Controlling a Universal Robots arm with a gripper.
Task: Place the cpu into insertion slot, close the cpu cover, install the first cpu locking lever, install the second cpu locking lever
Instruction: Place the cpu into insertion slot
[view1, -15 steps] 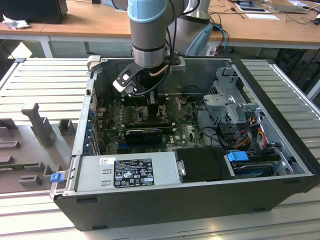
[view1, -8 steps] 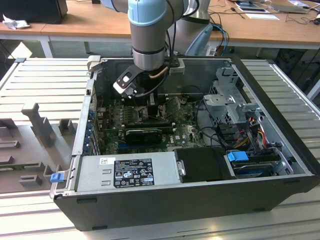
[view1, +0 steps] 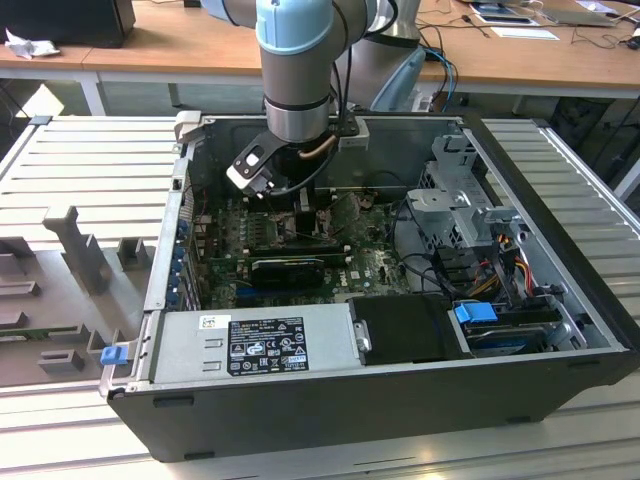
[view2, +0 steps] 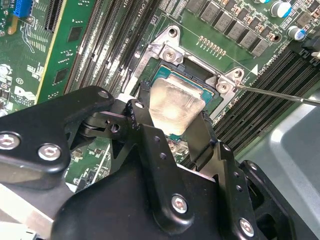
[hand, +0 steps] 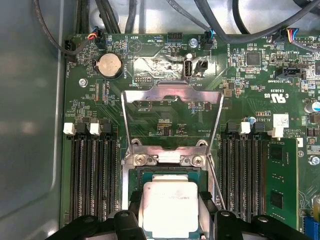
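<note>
Inside an open computer case (view1: 330, 420), seen in the exterior view, a robot arm (view1: 295, 60) reaches down at about eleven o'clock of the opening, with the grey power supply (view1: 255, 340) at seven o'clock. That view gives the wider setting. The first wrist view adds the cover (hand: 172, 92), swung up and open beyond the slot (hand: 167, 172). The second wrist view adds a thin locking lever (view2: 280, 95), sticking out unlatched beside the slot. The claw (view2: 174, 114) appears to pinch the cpu (hand: 170, 205) by two opposite edges, holding it over the slot; whether it is fully seated cannot be told. The chip looks light and stiff, with a smooth metal top and a likely fragile underside, so the edges are the safe hold.
</note>
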